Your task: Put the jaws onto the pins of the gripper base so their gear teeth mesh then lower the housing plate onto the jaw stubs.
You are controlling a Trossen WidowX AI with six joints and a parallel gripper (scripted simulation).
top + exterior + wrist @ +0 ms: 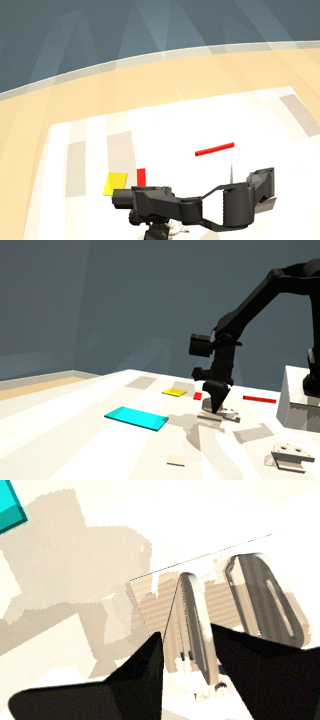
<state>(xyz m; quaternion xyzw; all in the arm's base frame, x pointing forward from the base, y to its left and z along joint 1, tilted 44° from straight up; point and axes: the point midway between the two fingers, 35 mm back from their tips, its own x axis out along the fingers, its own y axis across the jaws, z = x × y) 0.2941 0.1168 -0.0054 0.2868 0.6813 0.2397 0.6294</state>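
We see the gripper (215, 410) (183, 633) pinching a pale upright part (201, 630) over the ribbed base (209, 416) (150, 602); dark fingers hide its lower end, and whether teeth mesh we cannot tell. The housing plate (292, 450) stands well apart, near the exterior view's corner.

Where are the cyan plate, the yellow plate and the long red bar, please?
Cyan plate (136, 418) (9, 502): exterior, top face; wrist, corner.
Yellow plate (116, 180) (174, 392): top and exterior, upper face.
Long red bar (214, 149) (259, 399): top and exterior, middle.
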